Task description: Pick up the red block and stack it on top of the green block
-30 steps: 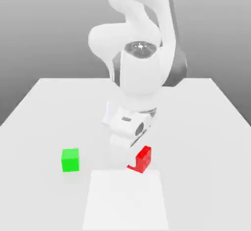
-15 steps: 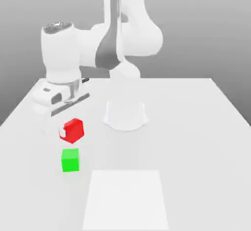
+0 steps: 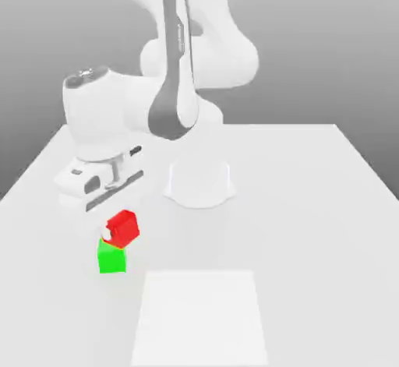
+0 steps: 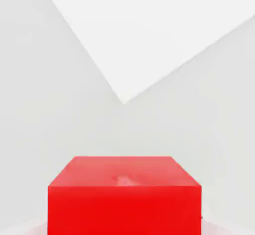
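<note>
The white arm (image 3: pixel 175 85) folds low from its base, reaching toward the exterior view's left. Its hand points down, and the gripper (image 3: pixel 117 231) is clamped tight on the red block (image 3: pixel 124 227).

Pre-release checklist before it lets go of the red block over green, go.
1. Gripper shut on the red block: ok, the block hangs below the hand, off the table.
2. Red block over the green block: ok roughly, it overlaps green's top in the exterior view.
3. Red block square to green: not ok, red looks rotated against green's edges.
4. Red block seated on green: cannot tell, contact or gap is not readable.
5. Green block upright on the table: ok.
6. Centering from the hand view: cannot tell, the red block hides what lies under it.
</note>
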